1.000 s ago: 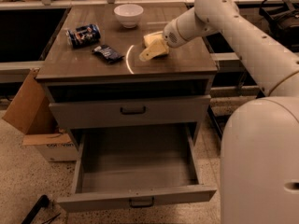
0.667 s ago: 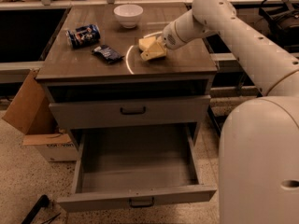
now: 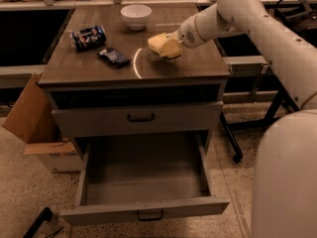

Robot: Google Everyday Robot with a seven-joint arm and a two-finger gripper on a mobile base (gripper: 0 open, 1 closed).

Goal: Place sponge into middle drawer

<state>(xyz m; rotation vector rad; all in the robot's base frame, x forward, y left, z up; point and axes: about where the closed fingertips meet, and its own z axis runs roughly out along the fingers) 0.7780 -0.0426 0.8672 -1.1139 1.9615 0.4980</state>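
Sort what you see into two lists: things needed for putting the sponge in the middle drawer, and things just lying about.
Needed: sponge; tool, gripping it above the tabletop; open middle drawer.

Lying about: white bowl; blue can; dark packet; cardboard box on the floor.

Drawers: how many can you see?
2. One closed drawer sits just under the tabletop; the middle drawer, below it, is pulled open. The gripper holds the sponge over the tabletop.

Lab: terrazzo (image 3: 25, 197), workbenches (image 3: 29, 5); claw (image 3: 173, 43) grips sponge (image 3: 159, 43) over cabinet (image 3: 94, 69)
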